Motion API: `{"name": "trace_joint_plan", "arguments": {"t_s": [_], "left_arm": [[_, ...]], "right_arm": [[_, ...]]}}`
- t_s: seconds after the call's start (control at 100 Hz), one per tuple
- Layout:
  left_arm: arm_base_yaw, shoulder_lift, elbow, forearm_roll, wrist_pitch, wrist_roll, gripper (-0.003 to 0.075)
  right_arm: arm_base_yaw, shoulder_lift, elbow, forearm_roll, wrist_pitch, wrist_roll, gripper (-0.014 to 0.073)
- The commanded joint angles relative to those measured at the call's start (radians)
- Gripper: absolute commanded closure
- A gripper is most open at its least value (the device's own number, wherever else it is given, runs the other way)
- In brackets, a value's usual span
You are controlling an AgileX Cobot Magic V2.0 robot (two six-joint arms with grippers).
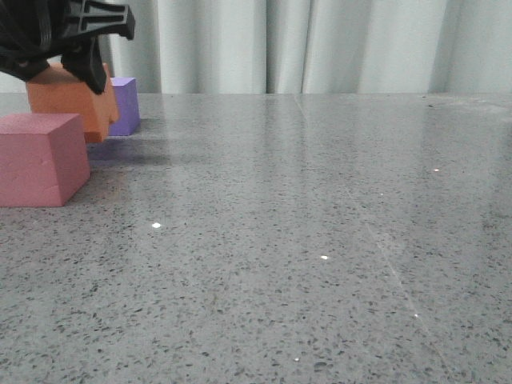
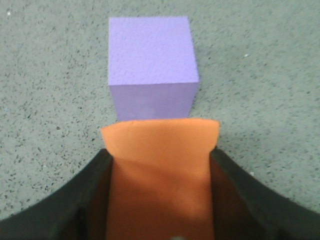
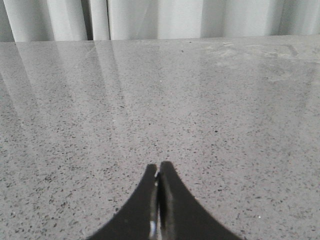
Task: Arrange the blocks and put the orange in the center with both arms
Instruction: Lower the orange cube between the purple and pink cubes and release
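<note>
The left claw [image 2: 160,200] is clamped on the orange cube [image 2: 160,165] by its opposite flat sides, just before the purple cube [image 2: 150,60]; it looks light, soft, squashable foam; the right claw [image 3: 159,200] is pressed together.

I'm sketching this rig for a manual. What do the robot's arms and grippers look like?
Both grippers are matte black. The left gripper has two broad fingers whose inner edges curve outward toward the base; from the front it shows open, strut-like framework. The right gripper has two slim, tapering fingers that flare at the base like a claw. No markings are visible.
</note>
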Motion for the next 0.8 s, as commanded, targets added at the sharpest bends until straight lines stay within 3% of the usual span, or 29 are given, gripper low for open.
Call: {"name": "trace_joint_plan", "arguments": {"t_s": [0.0, 0.36, 0.43, 0.5, 0.61, 0.66, 0.79], "left_arm": [[0.004, -0.017, -0.025, 0.010, -0.041, -0.008, 0.0608], [0.004, 0.001, -0.025, 0.010, -0.052, -0.001, 0.0568], [0.004, 0.001, -0.025, 0.010, -0.053, 0.005, 0.0501], [0.004, 0.001, -0.025, 0.010, -0.057, 0.031, 0.0386], [0.004, 0.001, -0.025, 0.010, -0.065, 0.035, 0.0139], [0.004, 0.001, -0.025, 0.010, -0.065, 0.035, 0.0073], [0.004, 0.001, -0.025, 0.010, -0.067, 0.035, 0.0057]], "right_arm": [[-0.006, -0.007, -0.014, -0.001, -0.085, -0.009, 0.0713], [-0.006, -0.007, -0.014, -0.001, -0.085, -0.009, 0.0713], [-0.006, -0.007, -0.014, -0.001, -0.085, -0.009, 0.0713], [-0.006, -0.007, -0.014, -0.001, -0.085, -0.009, 0.0713], [-0.006, -0.007, -0.014, -0.001, -0.085, -0.009, 0.0713], [-0.006, -0.007, -0.014, -0.001, -0.085, -0.009, 0.0713], [-0.006, -0.007, -0.014, -0.001, -0.085, -0.009, 0.0713]]}}
